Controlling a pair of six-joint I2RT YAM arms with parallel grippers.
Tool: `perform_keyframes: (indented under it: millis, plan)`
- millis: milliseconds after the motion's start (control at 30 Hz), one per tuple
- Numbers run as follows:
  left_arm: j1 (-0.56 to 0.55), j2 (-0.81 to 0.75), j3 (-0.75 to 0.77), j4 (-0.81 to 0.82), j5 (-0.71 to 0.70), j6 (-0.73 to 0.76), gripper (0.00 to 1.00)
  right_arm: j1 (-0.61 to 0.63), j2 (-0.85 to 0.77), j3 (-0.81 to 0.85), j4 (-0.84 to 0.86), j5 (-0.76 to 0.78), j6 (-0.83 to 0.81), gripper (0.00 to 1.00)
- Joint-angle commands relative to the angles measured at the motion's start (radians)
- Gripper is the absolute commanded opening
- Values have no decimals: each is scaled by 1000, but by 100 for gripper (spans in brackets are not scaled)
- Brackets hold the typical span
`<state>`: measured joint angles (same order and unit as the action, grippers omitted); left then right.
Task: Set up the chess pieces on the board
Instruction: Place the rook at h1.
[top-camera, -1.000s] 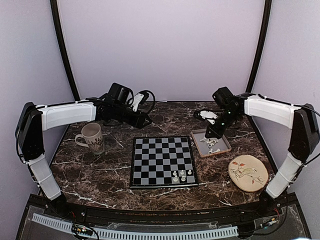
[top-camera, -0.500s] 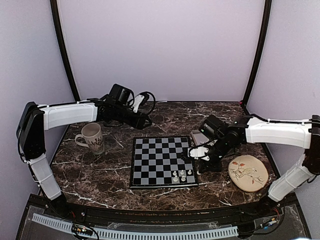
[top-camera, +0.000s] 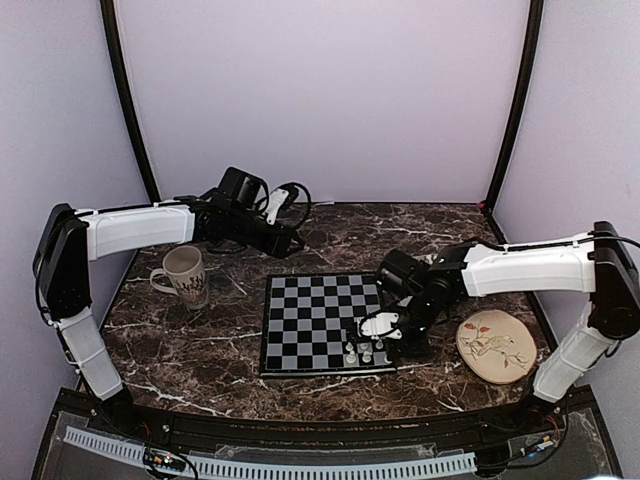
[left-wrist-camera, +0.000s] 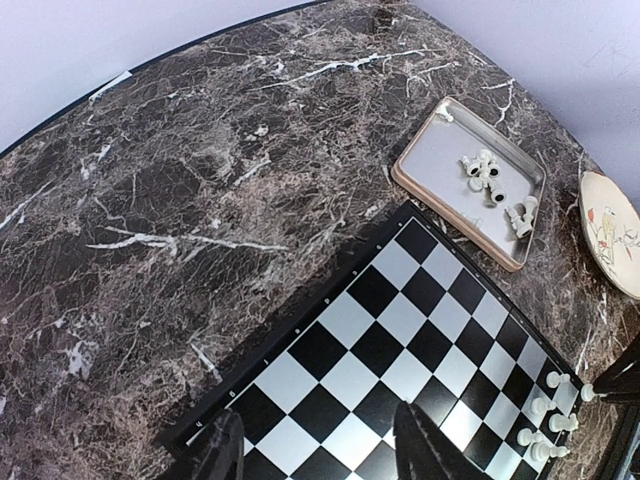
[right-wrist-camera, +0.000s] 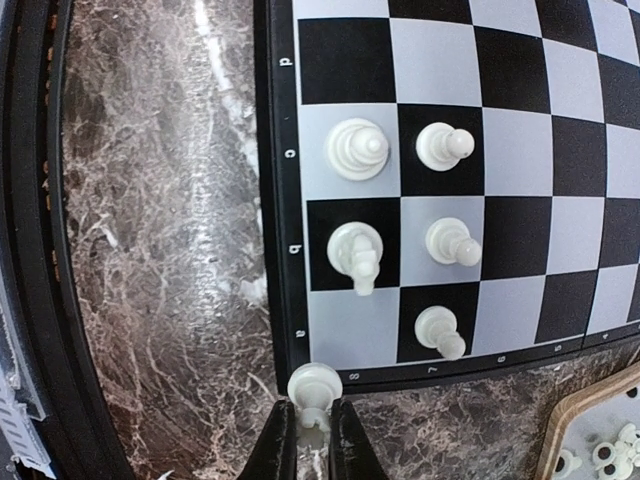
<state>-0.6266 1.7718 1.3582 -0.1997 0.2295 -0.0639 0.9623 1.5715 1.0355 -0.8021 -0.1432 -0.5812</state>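
The chessboard (top-camera: 305, 322) lies mid-table. Several white chess pieces (top-camera: 364, 351) stand at its near right corner; in the right wrist view (right-wrist-camera: 400, 200) they fill squares beside the rim. My right gripper (top-camera: 384, 328) is shut on one white chess piece (right-wrist-camera: 315, 386), held just above the board's corner rim (right-wrist-camera: 275, 250), with my fingertips (right-wrist-camera: 312, 432) pinching its top. More pieces (left-wrist-camera: 490, 178) lie in the tray. My left gripper (top-camera: 291, 243) is open and empty, hovering over the board's far left part (left-wrist-camera: 400, 320), with its fingers (left-wrist-camera: 225, 450) apart.
A grey-brown tray (left-wrist-camera: 440, 160) sits right of the board's far corner. A round cream plate with a bird drawing (top-camera: 494, 345) lies to the right of the board. A mug (top-camera: 183, 274) stands to the left. The table is dark marble.
My right arm has swung from the tray to the board's near right corner, carrying a white piece. The left arm has not moved.
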Motion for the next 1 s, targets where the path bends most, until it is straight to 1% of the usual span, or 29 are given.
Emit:
perform_keyframes:
  millis: [0, 533, 967]
  plan:
    - [-7, -12, 30, -18, 16, 1, 53, 10, 50, 45, 35, 49, 16, 9]
    - [-12, -9, 35, -26, 14, 4, 53, 13, 124, 80, 37, 37, 24, 11]
    - [-17, -9, 39, -34, 4, 12, 53, 19, 131, 80, 26, 15, 18, 12]
